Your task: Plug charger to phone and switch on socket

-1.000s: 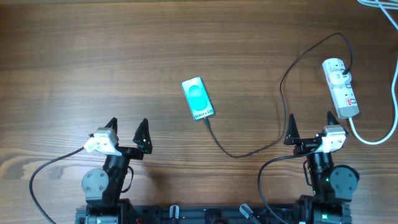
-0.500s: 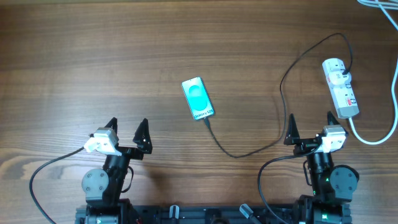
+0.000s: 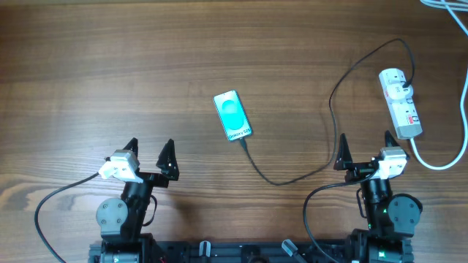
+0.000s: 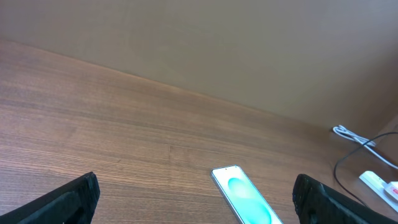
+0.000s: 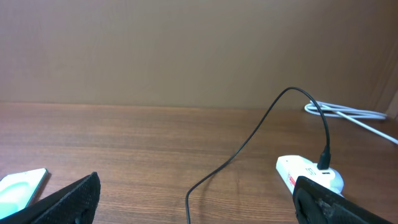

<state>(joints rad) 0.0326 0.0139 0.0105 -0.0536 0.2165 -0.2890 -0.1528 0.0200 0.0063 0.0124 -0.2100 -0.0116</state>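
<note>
Two arms low in the frame, phone at the centre of a wood-grain tabletop (image 3: 110, 66).
The left gripper (image 3: 151, 146) has its jaws wide apart, holding nothing. The flat, teal-screened phone (image 3: 232, 115) is cut off at the bottom in the left wrist view. The thin black charger (image 3: 330, 102) loops away from the phone's lower end; whether it is seated there is unclear. The right gripper (image 3: 364, 142) also has its jaws apart. The white socket (image 3: 400, 103) lies at upper right; the right wrist view shows the plug upright in it.

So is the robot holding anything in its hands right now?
No, nothing is held. The left hand and the right hand are both open and empty.
</note>
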